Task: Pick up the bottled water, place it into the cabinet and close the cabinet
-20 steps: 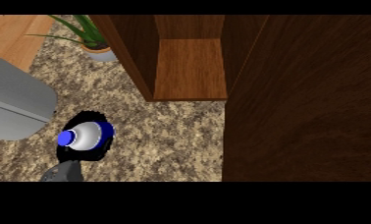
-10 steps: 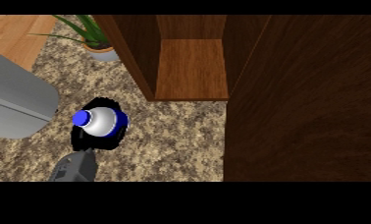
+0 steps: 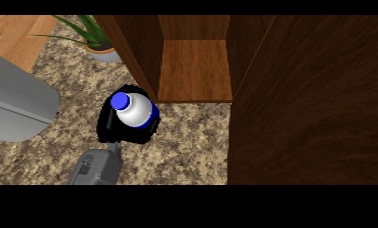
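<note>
Here my left hand (image 3: 111, 124) curls around the bottled water (image 3: 133, 109), largely hidden beneath it, over the worktop (image 3: 184, 142) just beside the open cabinet (image 3: 196, 67); the cabinet door (image 3: 303, 97) fills the right edge.

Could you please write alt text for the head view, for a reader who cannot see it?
The left robot hand is curled round a bottled water with a blue cap, held above the speckled counter just left of the open wooden cabinet. The cabinet door stands open at right; a potted plant sits behind.
</note>
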Available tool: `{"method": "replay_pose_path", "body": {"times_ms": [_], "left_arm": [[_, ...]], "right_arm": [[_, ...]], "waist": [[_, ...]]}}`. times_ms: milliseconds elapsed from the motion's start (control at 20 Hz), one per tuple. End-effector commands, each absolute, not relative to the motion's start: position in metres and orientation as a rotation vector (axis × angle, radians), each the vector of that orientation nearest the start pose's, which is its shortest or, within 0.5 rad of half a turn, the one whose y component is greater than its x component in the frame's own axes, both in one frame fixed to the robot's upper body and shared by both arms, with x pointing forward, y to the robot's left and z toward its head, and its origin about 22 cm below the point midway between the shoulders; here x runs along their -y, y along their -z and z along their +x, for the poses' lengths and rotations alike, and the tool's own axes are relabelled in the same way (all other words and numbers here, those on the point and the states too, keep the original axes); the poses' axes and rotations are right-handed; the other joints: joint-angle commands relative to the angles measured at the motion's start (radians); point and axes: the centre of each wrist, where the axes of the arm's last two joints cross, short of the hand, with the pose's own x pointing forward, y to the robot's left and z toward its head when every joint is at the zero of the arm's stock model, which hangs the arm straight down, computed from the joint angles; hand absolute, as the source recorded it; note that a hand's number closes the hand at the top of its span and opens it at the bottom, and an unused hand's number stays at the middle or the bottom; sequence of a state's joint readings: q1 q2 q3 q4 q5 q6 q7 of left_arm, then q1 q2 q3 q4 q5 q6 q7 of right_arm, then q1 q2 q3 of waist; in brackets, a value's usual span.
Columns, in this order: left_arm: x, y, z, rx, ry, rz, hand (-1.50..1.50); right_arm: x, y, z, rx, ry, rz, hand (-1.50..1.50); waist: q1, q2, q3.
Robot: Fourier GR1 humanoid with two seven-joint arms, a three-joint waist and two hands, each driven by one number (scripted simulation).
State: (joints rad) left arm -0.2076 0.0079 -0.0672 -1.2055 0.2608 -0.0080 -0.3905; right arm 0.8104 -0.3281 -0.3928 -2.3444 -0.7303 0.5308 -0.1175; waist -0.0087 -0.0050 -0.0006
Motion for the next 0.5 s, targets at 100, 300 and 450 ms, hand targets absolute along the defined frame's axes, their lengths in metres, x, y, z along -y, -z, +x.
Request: {"method": "replay_pose_path", "body": {"times_ms": [100,300,450], "left_arm": [[-0.151,0.005,0.307,1.778,-0.134,-0.226,1.50],[-0.125,-0.007,0.313,1.796,-0.114,-0.156,1.50],[-0.116,-0.002,0.319,1.787,-0.088,-0.082,1.50]], "right_arm": [[0.322,-0.161,0.036,1.902,-0.140,0.279,-1.50],[0.330,-0.160,0.036,1.883,-0.150,0.272,-1.50],[0.329,-0.167,0.038,1.898,-0.168,0.285,-1.50]], "waist": [[-0.016,0.004,-0.001],[-0.017,0.004,-0.001],[-0.023,0.005,-0.001]]}}
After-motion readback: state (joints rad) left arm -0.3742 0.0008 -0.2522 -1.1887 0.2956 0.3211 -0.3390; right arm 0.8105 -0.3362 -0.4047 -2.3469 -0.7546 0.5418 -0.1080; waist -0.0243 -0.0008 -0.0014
